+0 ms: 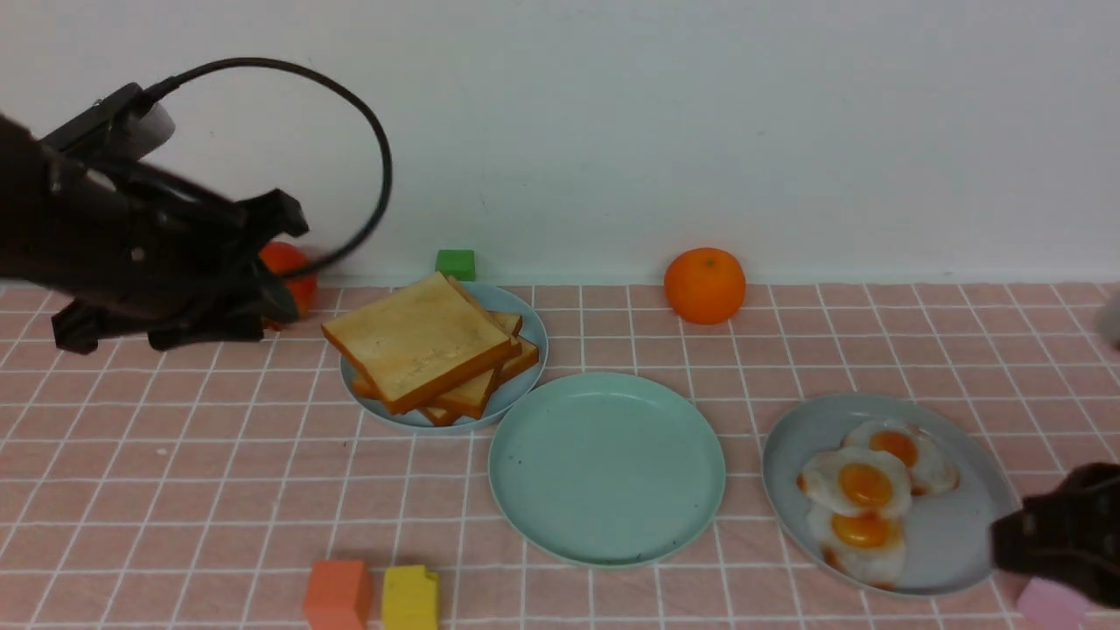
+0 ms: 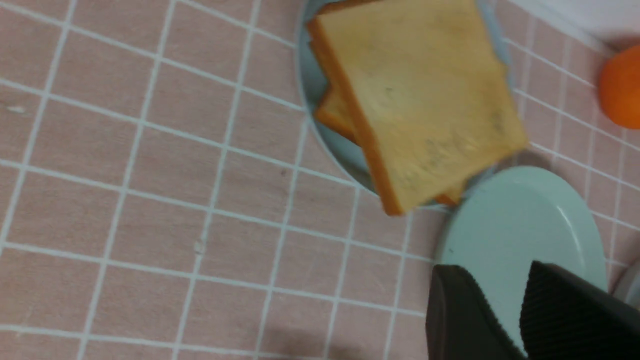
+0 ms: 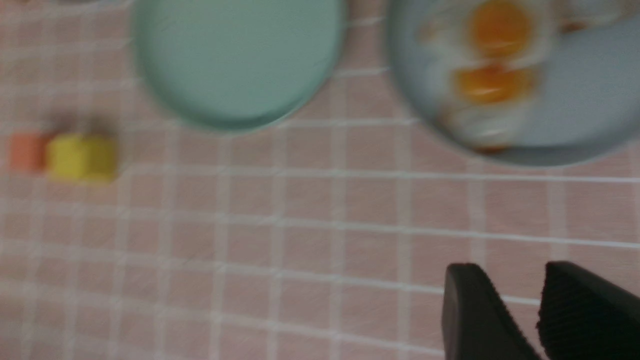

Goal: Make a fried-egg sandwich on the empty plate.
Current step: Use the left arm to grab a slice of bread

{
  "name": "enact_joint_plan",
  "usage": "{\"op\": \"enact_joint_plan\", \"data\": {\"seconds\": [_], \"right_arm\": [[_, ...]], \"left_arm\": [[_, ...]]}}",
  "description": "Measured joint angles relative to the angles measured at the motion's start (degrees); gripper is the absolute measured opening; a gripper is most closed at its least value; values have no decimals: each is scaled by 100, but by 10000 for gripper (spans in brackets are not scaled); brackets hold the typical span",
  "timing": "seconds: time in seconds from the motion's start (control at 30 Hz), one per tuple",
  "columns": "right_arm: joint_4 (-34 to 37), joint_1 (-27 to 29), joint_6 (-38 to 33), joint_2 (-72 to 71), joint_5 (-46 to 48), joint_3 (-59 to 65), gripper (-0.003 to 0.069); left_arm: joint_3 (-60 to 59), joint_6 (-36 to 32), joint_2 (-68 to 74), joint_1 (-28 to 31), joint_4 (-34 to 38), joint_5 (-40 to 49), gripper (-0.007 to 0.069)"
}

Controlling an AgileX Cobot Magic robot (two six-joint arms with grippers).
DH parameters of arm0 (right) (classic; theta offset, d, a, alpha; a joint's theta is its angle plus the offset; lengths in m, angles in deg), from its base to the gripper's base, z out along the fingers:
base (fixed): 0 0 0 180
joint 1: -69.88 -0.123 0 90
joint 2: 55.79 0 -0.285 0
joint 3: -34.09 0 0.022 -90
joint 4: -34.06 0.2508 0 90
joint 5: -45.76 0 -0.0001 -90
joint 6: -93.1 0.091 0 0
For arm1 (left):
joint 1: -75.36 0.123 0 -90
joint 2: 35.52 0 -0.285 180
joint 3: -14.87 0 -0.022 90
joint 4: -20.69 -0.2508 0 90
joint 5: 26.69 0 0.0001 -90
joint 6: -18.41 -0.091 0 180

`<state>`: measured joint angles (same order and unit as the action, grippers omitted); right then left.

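The whole tabletop (image 1: 175, 455) is being viewed from the front, toward the wall (image 1: 612, 131). Each wrist view is being taken closely, downward past its jaws; the empty plate (image 1: 606, 468) beyond them is being shared.

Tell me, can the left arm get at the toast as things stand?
Probably yes: the left claw hangs open and empty to the left of the toast, with nothing between them.
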<state>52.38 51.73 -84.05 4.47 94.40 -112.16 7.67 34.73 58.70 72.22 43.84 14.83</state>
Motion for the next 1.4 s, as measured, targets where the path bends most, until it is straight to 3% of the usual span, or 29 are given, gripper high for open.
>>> {"op": "enact_joint_plan", "data": {"seconds": [0.13, 0.3, 0.5, 0.7, 0.87, 1.13, 1.4], "right_arm": [[1071, -47, -1477, 114, 43, -11, 239], [1844, -47, -2405, 325, -97, -13, 239], [2140, -47, -2641, 485, -134, -26, 239], [2141, -47, -2641, 546, -134, -210, 239], [2141, -47, -2641, 558, -100, -492, 239], [2141, -47, -2641, 558, -64, -1014, 239], [1885, -47, -2642, 558, -201, -1094, 239]], "left_arm": [[638, -847, 816, 619, 760, 472, 240], [1090, -2016, 1710, 1000, 1723, 691, 248], [1596, -2532, 2734, 1185, 2363, 763, 322], [2433, -2874, 3588, 1208, 2735, 1055, 484], [2676, -3010, 4029, 1208, 3124, 1150, 517], [2703, -3277, 4222, 1203, 3396, 1150, 501], [2703, -3508, 4222, 1203, 3711, 1156, 316]]}}
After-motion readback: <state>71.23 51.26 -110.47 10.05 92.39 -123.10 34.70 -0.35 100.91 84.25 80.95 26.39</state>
